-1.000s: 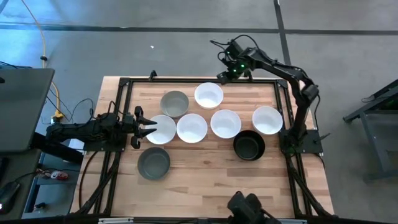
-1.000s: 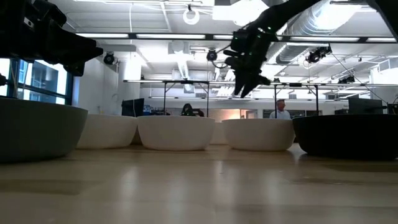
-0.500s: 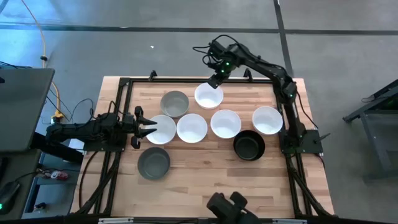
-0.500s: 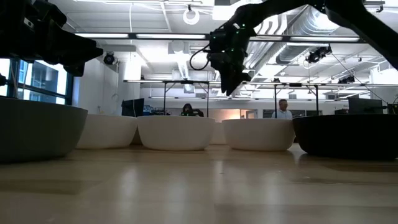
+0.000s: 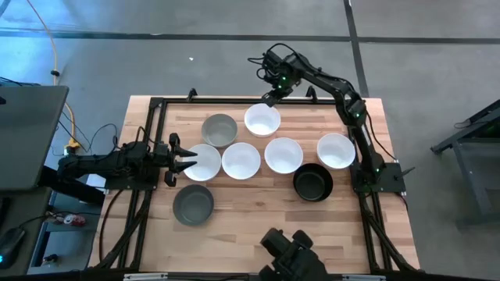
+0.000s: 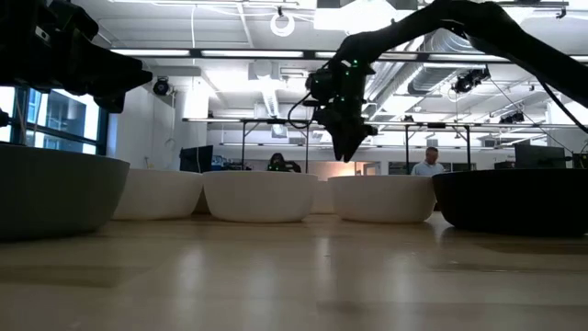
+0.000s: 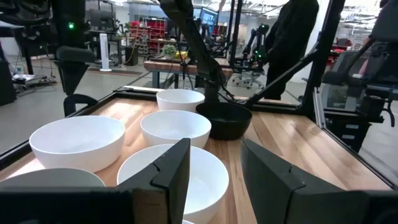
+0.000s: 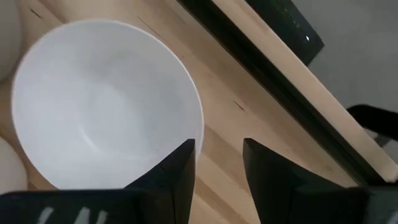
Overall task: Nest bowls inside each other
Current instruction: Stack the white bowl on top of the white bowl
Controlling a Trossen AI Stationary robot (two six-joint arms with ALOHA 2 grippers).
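Eight small bowls stand on the wooden table. The high view shows five white ones (image 5: 262, 119) (image 5: 202, 162) (image 5: 241, 160) (image 5: 283, 154) (image 5: 336, 151), two grey ones (image 5: 219, 129) (image 5: 193, 204) and a black one (image 5: 313, 182). My right gripper (image 5: 269, 97) is open and hangs above the far rim of the far white bowl (image 8: 106, 106). One finger (image 8: 180, 171) stands over that rim and the other stands outside it. My left gripper (image 5: 186, 162) is open, level, at the left rim of the leftmost white bowl (image 7: 174, 177).
A dark metal frame (image 5: 234, 101) runs along the far and side edges of the table. The near half of the table (image 5: 266, 226) is mostly bare wood. In the low view the right gripper (image 6: 349, 152) hangs above the row of bowls, and a person (image 6: 427, 164) sits far behind.
My right gripper has moved along the far edge toward the table's left and come down, from beyond the table to above the far white bowl's far rim. The bowls have stayed in place.
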